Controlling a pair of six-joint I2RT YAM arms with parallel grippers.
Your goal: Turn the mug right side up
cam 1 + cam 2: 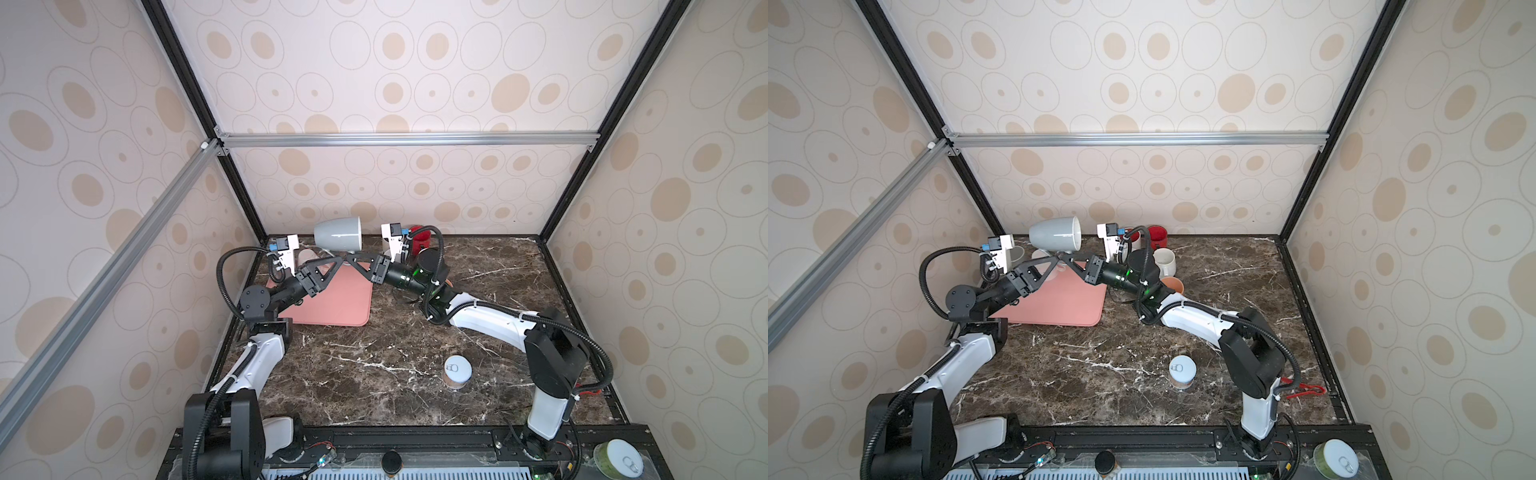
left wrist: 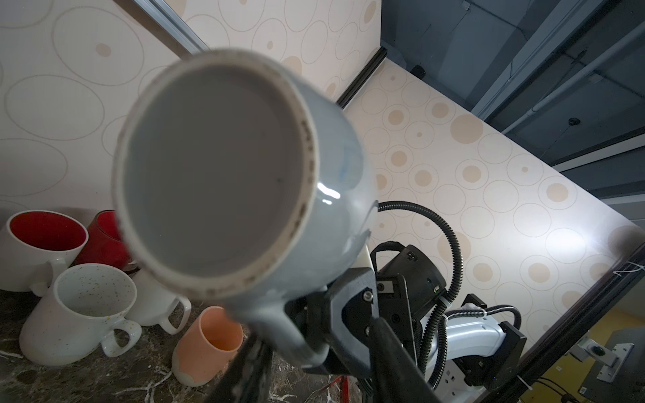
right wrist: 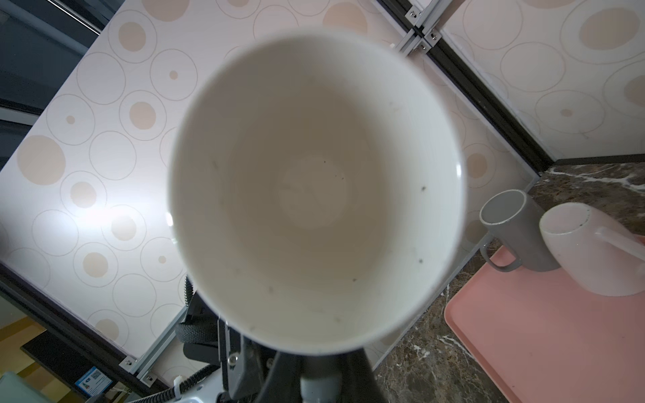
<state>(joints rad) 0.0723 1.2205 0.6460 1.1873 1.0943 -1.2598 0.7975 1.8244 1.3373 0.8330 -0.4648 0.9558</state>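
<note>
Presently we list: glossy grey ceramic mug (image 1: 337, 233), aloft, sideways; right gripper (image 1: 352, 261) clamping its handle (image 2: 279, 331); left gripper (image 1: 337, 262) parted; uprighting, set-down outstanding.

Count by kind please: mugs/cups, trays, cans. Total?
Mugs and cups: 8 (lifted grey mug, second grey mug, white mug beside it, red-lined mug, red mug, speckled mug, plain white mug, peach cup)
Trays: 1 (pink tray)
Cans: 2 (table can, front-rail can)
Total: 11
</note>
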